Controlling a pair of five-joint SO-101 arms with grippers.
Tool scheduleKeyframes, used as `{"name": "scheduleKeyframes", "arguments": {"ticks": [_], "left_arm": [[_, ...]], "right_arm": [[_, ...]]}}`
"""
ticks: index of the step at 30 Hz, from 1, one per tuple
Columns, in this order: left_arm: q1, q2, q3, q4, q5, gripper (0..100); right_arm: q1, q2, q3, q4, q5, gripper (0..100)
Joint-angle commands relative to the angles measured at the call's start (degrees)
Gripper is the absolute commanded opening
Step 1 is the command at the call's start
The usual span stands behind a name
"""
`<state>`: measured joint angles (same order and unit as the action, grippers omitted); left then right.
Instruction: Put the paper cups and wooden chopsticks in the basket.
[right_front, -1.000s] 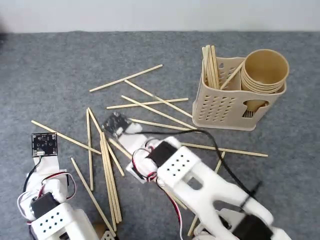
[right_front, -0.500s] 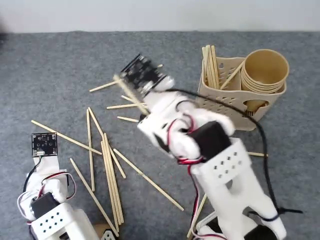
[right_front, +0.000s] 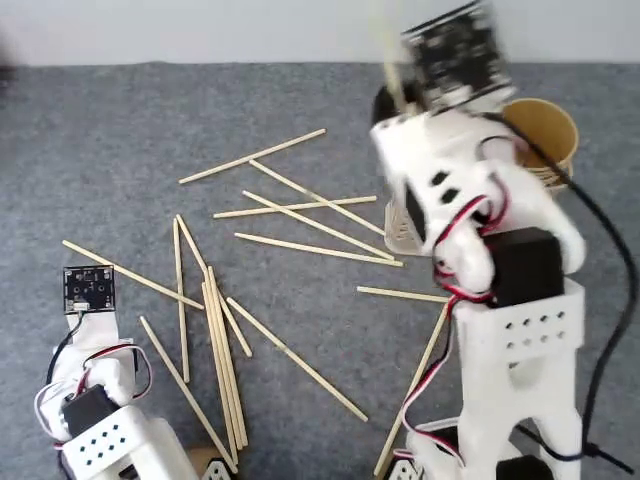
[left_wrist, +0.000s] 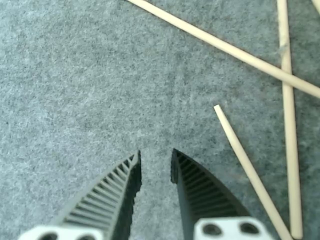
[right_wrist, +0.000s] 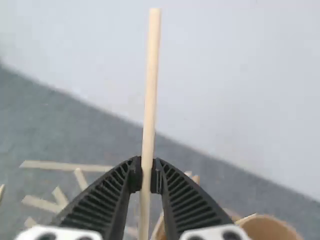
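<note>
My right gripper (right_wrist: 145, 172) is shut on one wooden chopstick (right_wrist: 150, 75), which stands upright between its jaws. In the high view this arm is raised over the beige perforated basket (right_front: 398, 228) at the back right, with the held chopstick (right_front: 387, 55) sticking up. The stacked paper cups (right_front: 548, 125) sit in the basket's right side, and their rim (right_wrist: 270, 227) shows below the gripper. Several loose chopsticks (right_front: 312, 198) lie scattered on the grey carpet. My left gripper (left_wrist: 155, 157) hovers slightly open over bare carpet near a chopstick end (left_wrist: 235, 140).
The left arm (right_front: 90, 400) rests at the front left corner. A bundle of chopsticks (right_front: 222, 360) lies just right of it. More sticks (right_front: 415, 375) lie by the right arm's base. A pale wall runs along the far edge of the carpet.
The right arm has lifted one chopstick off the carpet and swung it up and to the back right, over the basket. The left arm has not moved.
</note>
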<state>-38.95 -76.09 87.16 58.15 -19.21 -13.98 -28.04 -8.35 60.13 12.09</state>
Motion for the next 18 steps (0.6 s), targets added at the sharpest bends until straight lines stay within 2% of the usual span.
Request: {"name": "scheduleKeyframes", "arguments": {"ticks": [1, 14, 18], "left_arm": [[0.53, -0.70, -0.48, -1.32, -0.26, 9], [0.53, -0.70, -0.04, -2.20, -0.26, 9], [0.53, -0.70, 0.22, -2.37, -0.26, 9]], "right_arm": [[3.30, -2.33, 3.08, -11.30, -0.09, 0.8], [11.03, -2.33, 33.14, -47.69, 0.00, 0.8], [11.30, -2.33, 38.42, -51.56, 0.09, 1.0]]}}
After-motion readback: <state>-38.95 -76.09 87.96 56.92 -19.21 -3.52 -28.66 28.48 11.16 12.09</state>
